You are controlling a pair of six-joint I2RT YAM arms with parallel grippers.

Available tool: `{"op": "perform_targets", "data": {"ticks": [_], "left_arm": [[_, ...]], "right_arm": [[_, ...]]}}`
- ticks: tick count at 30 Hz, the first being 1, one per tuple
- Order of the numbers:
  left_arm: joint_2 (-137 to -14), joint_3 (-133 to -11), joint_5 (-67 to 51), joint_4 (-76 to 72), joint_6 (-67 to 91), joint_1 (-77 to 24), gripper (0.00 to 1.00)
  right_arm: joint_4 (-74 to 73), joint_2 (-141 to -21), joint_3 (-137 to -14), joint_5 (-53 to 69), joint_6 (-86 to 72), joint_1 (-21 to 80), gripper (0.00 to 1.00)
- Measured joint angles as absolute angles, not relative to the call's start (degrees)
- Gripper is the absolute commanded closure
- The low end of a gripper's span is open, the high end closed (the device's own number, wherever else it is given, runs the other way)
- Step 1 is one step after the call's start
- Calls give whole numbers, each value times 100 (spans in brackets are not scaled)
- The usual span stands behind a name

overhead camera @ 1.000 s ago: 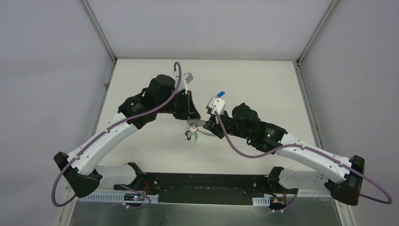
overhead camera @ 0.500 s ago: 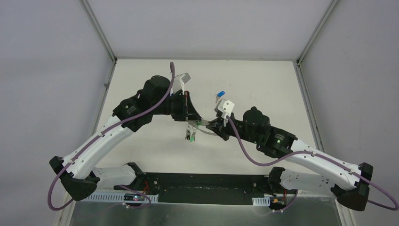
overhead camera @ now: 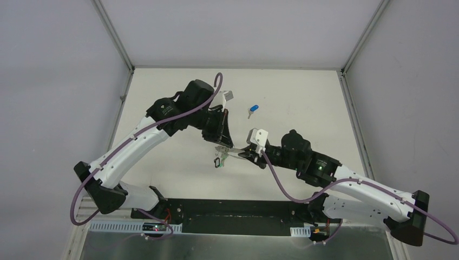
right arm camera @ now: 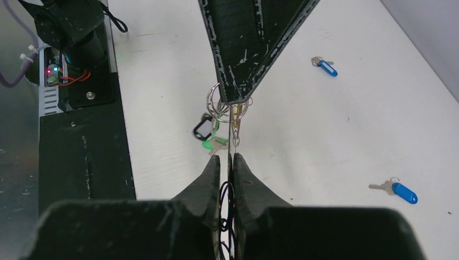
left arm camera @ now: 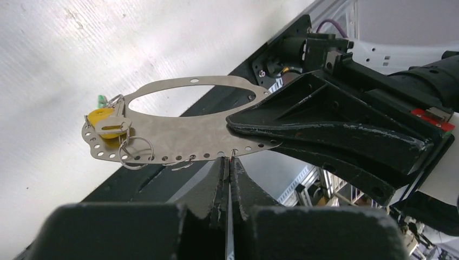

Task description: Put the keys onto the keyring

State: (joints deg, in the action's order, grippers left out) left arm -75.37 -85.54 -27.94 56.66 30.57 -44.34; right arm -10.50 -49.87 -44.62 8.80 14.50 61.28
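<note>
Partly done | keyring [left arm camera: 189,130] was held aloft over table [right arm camera: 325,135], right gripper [left arm camera: 231,120] clamped on one end, left gripper [left arm camera: 227,162] clenched at its perforated rim | yellow key [left arm camera: 103,119] and green key [right arm camera: 214,144] hung from rim | blue key [right arm camera: 400,191] and second blue key [right arm camera: 325,66] lay loose on table, yet to be threaded.

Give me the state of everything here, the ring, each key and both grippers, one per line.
keyring: lifted, edge clamped by both grippers.
left gripper: shut on the keyring.
right gripper: shut on the keyring.
yellow-tagged key: attached to the keyring.
green-tagged key: hanging from the keyring.
blue-tagged key: loose on the table.
second blue-tagged key: loose on the table.
</note>
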Motion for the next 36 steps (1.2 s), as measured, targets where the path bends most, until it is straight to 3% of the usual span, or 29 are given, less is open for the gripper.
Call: {"op": "perform_targets", "data": {"ticks": [2, 4, 8, 12, 25, 36], "left_arm": [[-7677, -8731, -2862, 5896, 2934, -4434, 100], [-7784, -8897, -2893, 6119, 2742, -4449, 100], [-7819, -9037, -2856, 6449, 2344, -4464, 100], [-7822, -9056, -2838, 6663, 2005, -4456, 100], [-7712, -9061, -2512, 6742, 884, -4458, 100], [-7159, -8525, -2226, 6213, 753, -4458, 100]], "right_arm": [[-974, -4930, -4383, 967, 1581, 6123, 94], [-880, -4880, -4305, 1050, 1688, 6123, 72], [-862, -4803, -4250, 1271, 1756, 6106, 42], [-834, -4733, -4250, 1498, 1507, 6093, 23], [84, -4842, -4582, 2580, -211, 5505, 22], [593, -4950, -4569, 2912, -1118, 5240, 31]]}}
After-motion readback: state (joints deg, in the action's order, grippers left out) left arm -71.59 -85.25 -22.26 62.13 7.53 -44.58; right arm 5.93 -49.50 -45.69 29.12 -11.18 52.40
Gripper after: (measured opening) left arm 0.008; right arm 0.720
